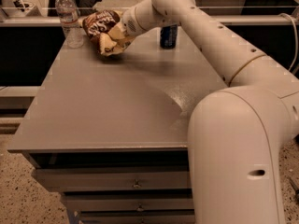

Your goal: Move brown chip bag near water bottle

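The fingers of the gripper (116,35) are starting to let go of the crumpled edge of the brown chip bag (99,26) at the far end of the table (107,106). The bag is lying just beside the water bottle (68,18), between it and a dark-blue can (168,35) standing well apart.

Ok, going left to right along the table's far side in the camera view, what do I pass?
water bottle → brown chip bag, with the gripper opening at its right side → dark-blue soda can
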You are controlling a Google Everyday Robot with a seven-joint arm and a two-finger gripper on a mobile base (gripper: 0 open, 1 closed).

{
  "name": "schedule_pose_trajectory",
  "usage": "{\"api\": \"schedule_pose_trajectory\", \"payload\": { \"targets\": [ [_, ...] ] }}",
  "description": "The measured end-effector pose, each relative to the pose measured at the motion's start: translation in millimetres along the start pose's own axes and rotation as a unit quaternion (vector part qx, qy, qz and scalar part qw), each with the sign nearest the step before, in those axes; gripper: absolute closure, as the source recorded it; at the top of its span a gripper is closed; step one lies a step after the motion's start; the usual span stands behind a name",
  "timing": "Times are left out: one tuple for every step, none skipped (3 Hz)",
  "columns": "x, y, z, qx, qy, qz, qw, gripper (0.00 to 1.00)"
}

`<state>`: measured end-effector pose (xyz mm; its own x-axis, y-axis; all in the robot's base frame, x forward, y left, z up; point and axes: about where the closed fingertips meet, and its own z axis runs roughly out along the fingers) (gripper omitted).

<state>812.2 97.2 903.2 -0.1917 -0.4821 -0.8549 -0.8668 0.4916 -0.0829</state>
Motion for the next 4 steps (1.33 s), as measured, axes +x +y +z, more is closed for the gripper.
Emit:
{"api": "schedule_pose_trajectory", "payload": {
  "targets": [
    [2.7,-0.4,3.4,0.001,0.003,0.005,1.0000,0.66],
    [4.8,0.3,6.0,0.002,0.004,0.009,0.9999,0.42],
    [5.7,1.5,7.9,0.000,0.003,0.013,0.9999,0.18],
    [6.1,2.1,8.4,0.000,0.002,0.015,0.9999,0.00]
  ]
}}
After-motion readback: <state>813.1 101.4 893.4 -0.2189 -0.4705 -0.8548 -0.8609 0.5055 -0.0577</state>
